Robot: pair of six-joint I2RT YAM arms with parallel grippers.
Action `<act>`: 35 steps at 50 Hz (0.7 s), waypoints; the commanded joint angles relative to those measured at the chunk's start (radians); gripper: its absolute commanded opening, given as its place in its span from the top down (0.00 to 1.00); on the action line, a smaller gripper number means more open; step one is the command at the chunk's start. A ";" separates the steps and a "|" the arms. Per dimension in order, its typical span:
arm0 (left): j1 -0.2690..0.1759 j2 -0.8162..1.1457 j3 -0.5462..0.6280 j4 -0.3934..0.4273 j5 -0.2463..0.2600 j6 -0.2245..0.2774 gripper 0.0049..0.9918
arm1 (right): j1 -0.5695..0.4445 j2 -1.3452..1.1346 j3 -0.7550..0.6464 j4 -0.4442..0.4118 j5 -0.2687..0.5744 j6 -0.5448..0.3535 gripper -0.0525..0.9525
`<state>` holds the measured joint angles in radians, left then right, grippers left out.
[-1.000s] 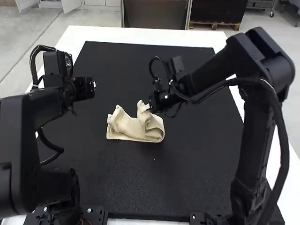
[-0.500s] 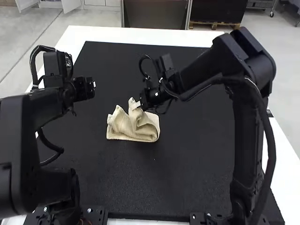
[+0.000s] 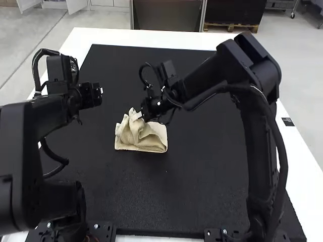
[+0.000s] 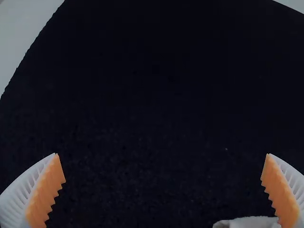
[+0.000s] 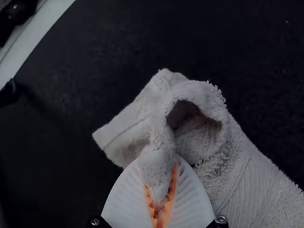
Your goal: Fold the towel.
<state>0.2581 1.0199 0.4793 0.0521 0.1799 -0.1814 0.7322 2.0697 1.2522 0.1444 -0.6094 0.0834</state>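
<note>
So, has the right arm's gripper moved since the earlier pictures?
Yes. Gripping the towel, the right gripper has shifted left in the high view, nearer the left edge of the black mat.

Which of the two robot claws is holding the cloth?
The right gripper: its fingers pinch a raised part of the towel, while the left gripper stands wide open, holding nothing.

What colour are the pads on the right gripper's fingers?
The pads are orange, seen best in the right wrist view, pinching the towel.

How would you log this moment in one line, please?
right pincer: shut on towel | left pincer: open | towel: partly bunched on mat
</note>
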 commanded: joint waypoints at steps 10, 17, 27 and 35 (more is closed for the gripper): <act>0.006 -0.015 -0.007 0.009 -0.007 -0.009 0.02 | 0.039 0.053 0.079 0.011 -0.003 0.010 0.97; 0.006 -0.015 -0.008 0.009 -0.005 -0.009 0.02 | 0.045 0.081 0.107 0.011 -0.004 0.012 0.97; 0.004 -0.015 -0.011 0.012 -0.002 -0.009 0.02 | 0.047 0.105 0.131 0.024 -0.003 0.030 0.91; 0.004 -0.015 -0.018 0.017 -0.002 -0.009 0.02 | 0.045 0.107 0.130 0.023 -0.003 0.046 0.75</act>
<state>0.2581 1.0199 0.4793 0.0570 0.1802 -0.1814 0.7639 2.1788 1.3525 0.1593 -0.6094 0.1051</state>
